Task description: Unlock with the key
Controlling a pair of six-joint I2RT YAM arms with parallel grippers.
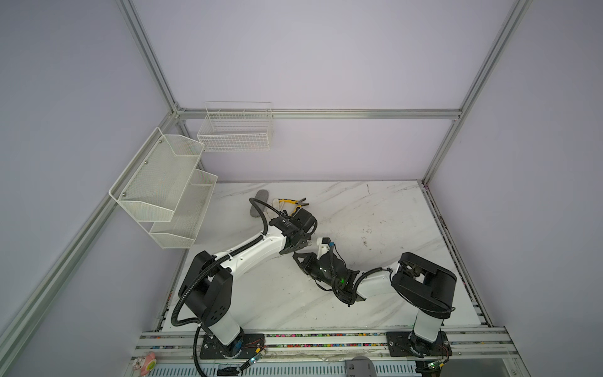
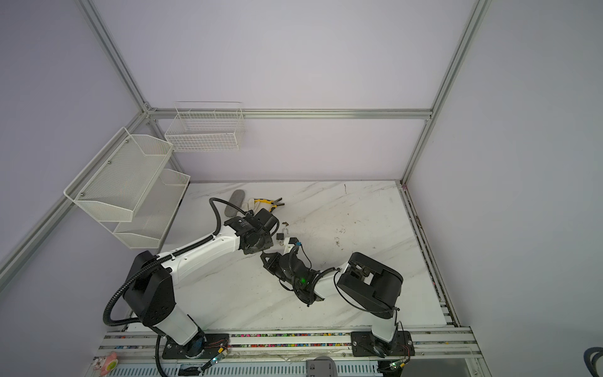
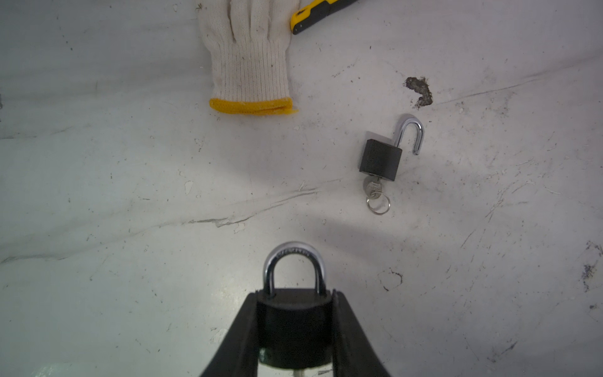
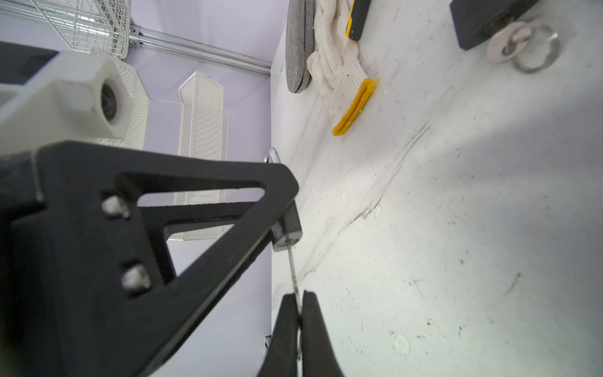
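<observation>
While the left hand (image 3: 295,298) is clamped on the body of the closed padlock (image 3: 293,329), near the middle of both top views, treat that lock as the fixed part; its shackle (image 3: 295,258) is seated. Just right of it, the key (image 4: 292,271) meets the keyway; how deep it sits cannot be told. The right hand (image 4: 298,310) is pinched together on the key. The step in hand appears to be insertion and turning. Align the blade with the keyway, push to the stop, then rotate about the blade's own axis; side load could bend it. Farther right, on the worktop (image 3: 130,196), a second padlock (image 3: 380,160) lies open with its own key.
</observation>
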